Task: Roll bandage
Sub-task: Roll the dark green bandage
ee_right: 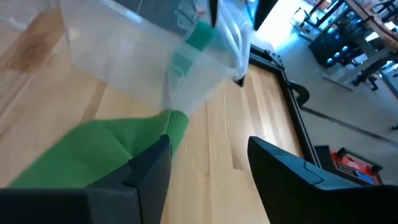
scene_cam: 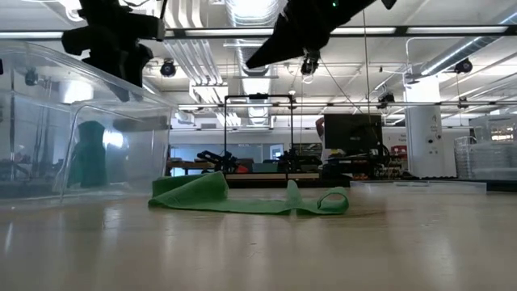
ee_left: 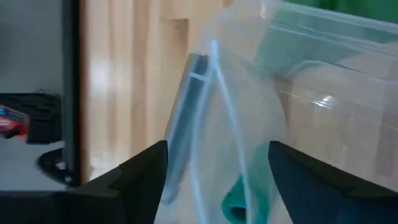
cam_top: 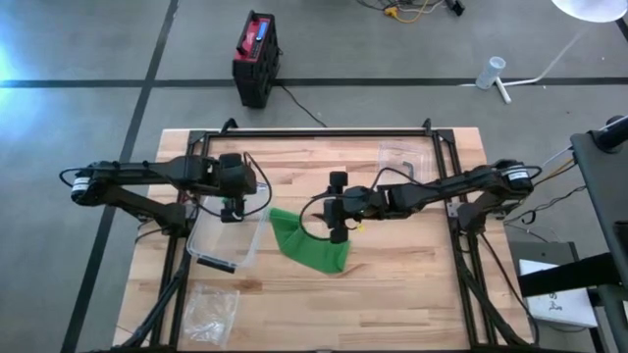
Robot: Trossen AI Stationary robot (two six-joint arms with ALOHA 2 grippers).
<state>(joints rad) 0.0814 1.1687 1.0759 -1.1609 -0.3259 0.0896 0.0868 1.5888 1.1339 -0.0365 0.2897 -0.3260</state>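
The bandage [cam_top: 312, 247] is bright green, plain and unpatterned. The bench [cam_top: 392, 304] is pale blond wood, striped in lengthwise planks. The container [cam_top: 228, 235] is clear, colourless plastic with a green shape showing inside. Both arms' fingers [ee_right: 283, 177] are black. The floor [cam_top: 88, 108] is grey, crossed by dark lines.

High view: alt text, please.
Two arms meet over a wooden table: the right end effector hangs open above a green bandage, the left end effector open over a clear bin.
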